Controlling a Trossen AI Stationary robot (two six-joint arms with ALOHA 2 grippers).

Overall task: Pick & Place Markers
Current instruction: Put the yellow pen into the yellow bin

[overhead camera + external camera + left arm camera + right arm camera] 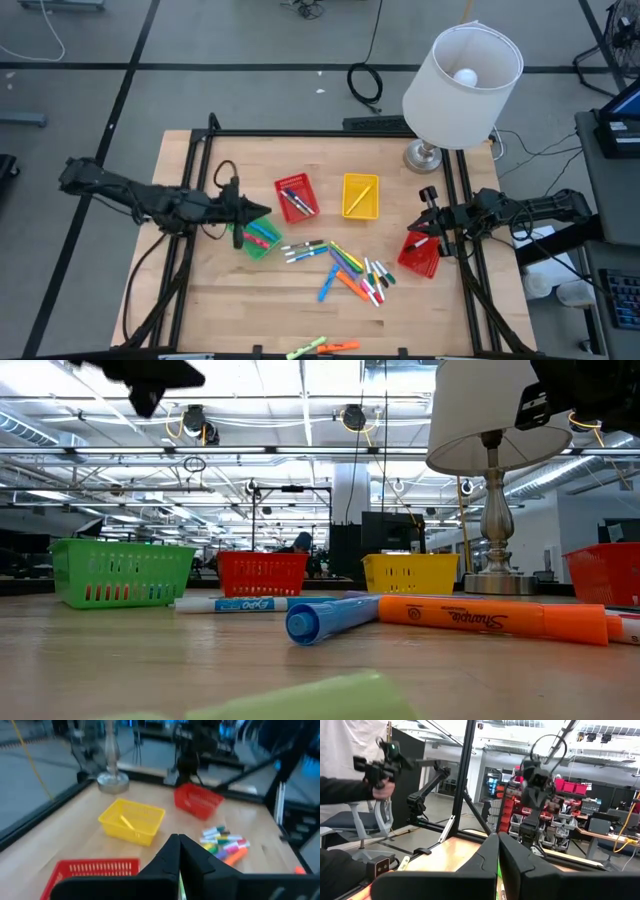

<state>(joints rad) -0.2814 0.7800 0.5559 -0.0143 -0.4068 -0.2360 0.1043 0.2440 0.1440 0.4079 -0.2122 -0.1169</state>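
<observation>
2 dark arms reach over the pale wooden table [230, 300] in the high view. The left gripper [262, 212] has its fingers pressed together, empty, above the small green mesh plastic basket [262, 250], which holds a few markers. The loose pile of coloured pen-like markers [345, 268] lies at about 4 o'clock from that gripper, well apart from it. The right gripper [420, 226] hangs closed over the red mesh basket at the table's right edge [417, 258]; the pile sits at about 8 o'clock from it. Between the arms stand a second red mesh basket [297, 196] with markers inside and a yellow mesh basket [360, 196] with 1 marker. A few more markers [322, 347] lie at the near edge, and a white-shaded lamp with a metal base [460, 75] stands at the far right.

Low view: a blue marker [330, 618], an orange marker [490, 620] and a white marker [232, 604] lie on the wood in front of the green, red and yellow baskets.

Left wrist view: the fingers [167, 857] meet with nothing between them; the pile shows beyond them, at about 3 o'clock.

Right wrist view: the fingers [489, 857] are likewise closed and empty; a person's hand [382, 790] holds a dark control handle [377, 765] beyond the table.
</observation>
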